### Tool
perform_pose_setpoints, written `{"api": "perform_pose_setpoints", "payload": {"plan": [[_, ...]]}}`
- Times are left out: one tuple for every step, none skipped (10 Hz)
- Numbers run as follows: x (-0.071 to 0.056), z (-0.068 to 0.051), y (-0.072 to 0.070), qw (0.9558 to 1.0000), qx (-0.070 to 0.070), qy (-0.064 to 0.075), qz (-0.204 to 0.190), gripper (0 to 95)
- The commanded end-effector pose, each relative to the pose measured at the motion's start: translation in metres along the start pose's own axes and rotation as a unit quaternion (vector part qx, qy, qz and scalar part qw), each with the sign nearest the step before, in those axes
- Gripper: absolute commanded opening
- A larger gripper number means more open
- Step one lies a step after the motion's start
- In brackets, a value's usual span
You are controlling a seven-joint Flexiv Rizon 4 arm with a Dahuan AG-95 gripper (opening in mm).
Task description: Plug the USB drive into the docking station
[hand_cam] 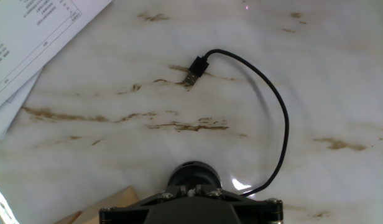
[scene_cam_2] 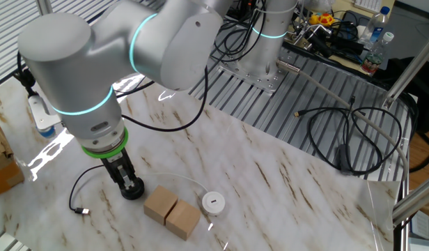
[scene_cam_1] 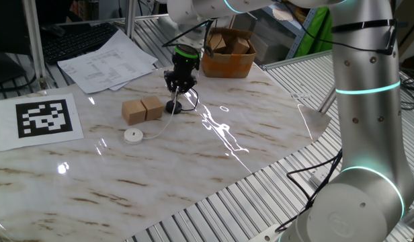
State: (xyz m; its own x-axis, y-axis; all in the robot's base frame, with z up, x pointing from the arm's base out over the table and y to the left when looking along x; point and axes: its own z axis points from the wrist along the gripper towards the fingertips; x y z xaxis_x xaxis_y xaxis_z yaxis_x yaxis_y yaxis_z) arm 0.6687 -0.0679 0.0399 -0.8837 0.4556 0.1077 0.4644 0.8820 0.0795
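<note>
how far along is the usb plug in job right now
Late stage, by the look of it. The hand points straight down onto the round black docking station, beside the wooden blocks. The USB drive is hidden between the fingers, so whether it is seated cannot be told. The dock's cable plug lies loose on the table. Left: confirm insertion, release, withdraw.

A glossy marble-patterned table [scene_cam_1: 193, 161] mirrors the overhead lights. On it sit two matt, wood-like blocks [scene_cam_1: 142, 109] and, beside them, a smooth white plastic puck [scene_cam_1: 133, 135]. A black rubbery cable [hand_cam: 275, 106] ends in a metal-tipped plug [hand_cam: 195, 69]. Printed paper sheets [scene_cam_1: 106, 62] lie matt beside a cardboard box [scene_cam_1: 228, 55].
</note>
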Motion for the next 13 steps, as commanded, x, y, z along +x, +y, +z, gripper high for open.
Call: {"api": "perform_pose_setpoints", "payload": {"plan": [[0.0004, 0.0023, -0.0001, 1.0000, 0.000, -0.001, 0.002, 0.0], [0.0004, 0.0023, -0.0001, 1.0000, 0.000, -0.001, 0.002, 0.0], [0.0004, 0.0025, -0.0002, 1.0000, -0.002, -0.003, 0.000, 0.0], [0.0004, 0.0026, -0.0002, 1.0000, -0.003, -0.003, -0.003, 0.0], [0.0005, 0.0034, -0.0004, 0.9999, -0.004, -0.006, -0.008, 0.0], [0.0006, 0.0039, -0.0006, 0.9999, -0.005, -0.009, -0.010, 0.0], [0.0006, 0.0041, -0.0006, 0.9998, -0.002, -0.007, -0.017, 0.0], [0.0007, 0.0044, -0.0007, 0.9998, -0.002, -0.007, -0.019, 0.0], [0.0009, 0.0049, -0.0009, 0.9997, 0.001, -0.008, -0.021, 0.0], [0.0019, 0.0062, -0.0020, 0.9997, 0.002, -0.009, -0.021, 0.0], [0.0021, 0.0075, -0.0026, 0.9998, 0.002, -0.010, -0.020, 0.0], [0.0020, 0.0078, -0.0027, 0.9998, 0.001, -0.010, -0.019, 0.0], [0.0017, 0.0078, -0.0025, 0.9998, -0.002, -0.010, -0.018, 0.0]]}}
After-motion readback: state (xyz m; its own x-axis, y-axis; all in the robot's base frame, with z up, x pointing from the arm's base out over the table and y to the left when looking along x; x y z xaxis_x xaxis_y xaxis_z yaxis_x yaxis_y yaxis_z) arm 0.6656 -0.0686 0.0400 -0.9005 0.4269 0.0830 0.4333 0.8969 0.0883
